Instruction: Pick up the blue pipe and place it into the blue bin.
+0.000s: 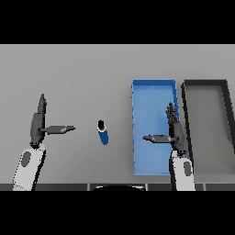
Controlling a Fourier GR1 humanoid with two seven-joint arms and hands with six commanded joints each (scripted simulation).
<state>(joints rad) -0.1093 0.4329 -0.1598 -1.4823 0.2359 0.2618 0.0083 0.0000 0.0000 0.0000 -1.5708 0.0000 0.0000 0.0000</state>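
Your pipe [103,132] lies on the grey worktop [82,73], roughly midway between the two arms, with its dark end pointing away from you and its blue body tilted slightly toward the right. It sits free; neither robot hand touches it. The left robot hand [38,121] is well to the pipe's left, fingers straight and pointing away, thumb stretched out sideways toward the pipe but stopping short of it. The bin [153,85] stands just right of the pipe, a long blue tray running away from you. The right robot hand [176,128] hovers over the bin's right side, fingers straight, thumb spread leftward across the blue floor. A dark grey tray [206,83] stands beside the bin on its right, close alongside.
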